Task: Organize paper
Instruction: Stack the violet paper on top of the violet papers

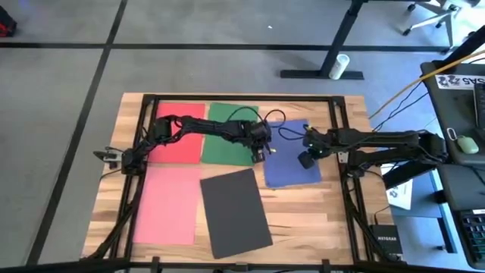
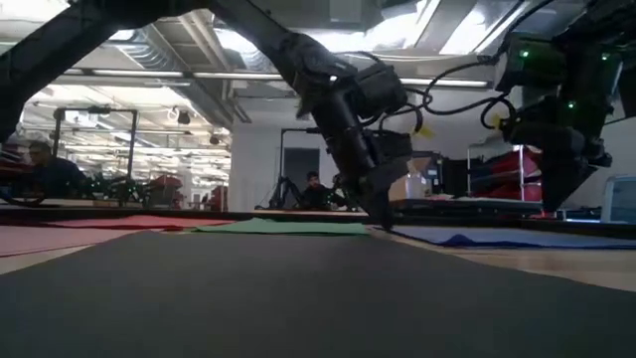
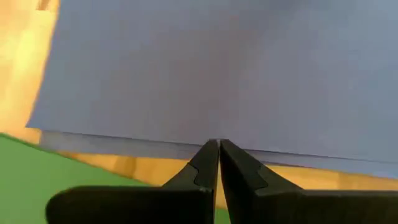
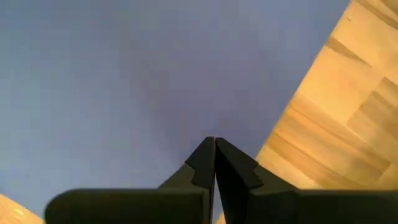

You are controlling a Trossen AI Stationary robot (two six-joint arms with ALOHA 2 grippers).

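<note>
The dark grey sheet (image 1: pixel 235 212) and pink sheet (image 1: pixel 167 205) are found flat on the near part of the wooden tabletop (image 1: pixel 318 220), skewed to each other. Farther back lie the red sheet (image 1: pixel 179 133), green sheet (image 1: pixel 227 136) and blue sheet (image 1: pixel 292 163). The left gripper (image 1: pixel 263 152), fingers pressed together and empty, is lowered at the green-blue gap; the right gripper (image 1: pixel 305 160), likewise closed on nothing, is held over the blue sheet. Thin, smooth paper may be creased or slid aside if pushed by closed tips.

red sheet (image 1: pixel 179 133); green sheet (image 1: pixel 227 144); blue sheet (image 1: pixel 290 163); pink sheet (image 1: pixel 167 205); dark grey sheet (image 1: pixel 235 212)
</note>
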